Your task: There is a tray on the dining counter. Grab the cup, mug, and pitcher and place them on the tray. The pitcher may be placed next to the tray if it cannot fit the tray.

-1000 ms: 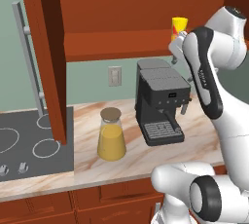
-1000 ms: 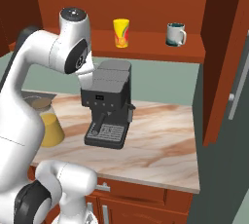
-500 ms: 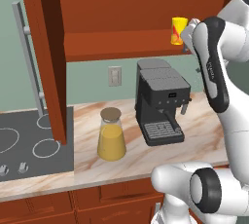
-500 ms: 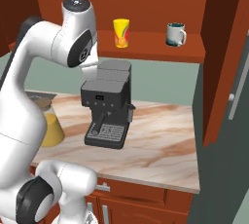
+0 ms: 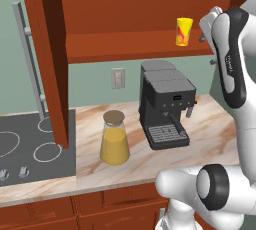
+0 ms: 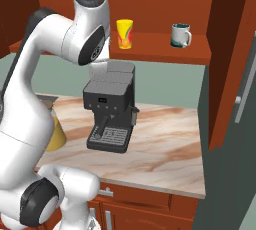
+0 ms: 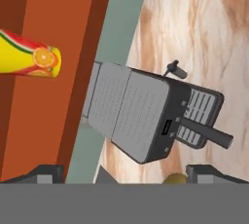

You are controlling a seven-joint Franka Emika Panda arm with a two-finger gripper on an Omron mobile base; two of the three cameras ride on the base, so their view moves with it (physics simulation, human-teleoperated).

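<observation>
The cup (image 6: 124, 33) is yellow with red and orange fruit print. The mug (image 6: 180, 35) is white with a dark teal band. The pitcher (image 5: 114, 139) holds orange-yellow liquid under a brown lid. The coffee machine (image 7: 146, 118) is dark grey. The shelf (image 5: 125, 45) is red-brown wood.

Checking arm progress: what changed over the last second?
The white arm rose further toward the yellow handleless cup on the brown shelf; its tool is open, holding nothing. Cup, teal-banded white mug, glass pitcher and black coffee machine stayed put.
</observation>
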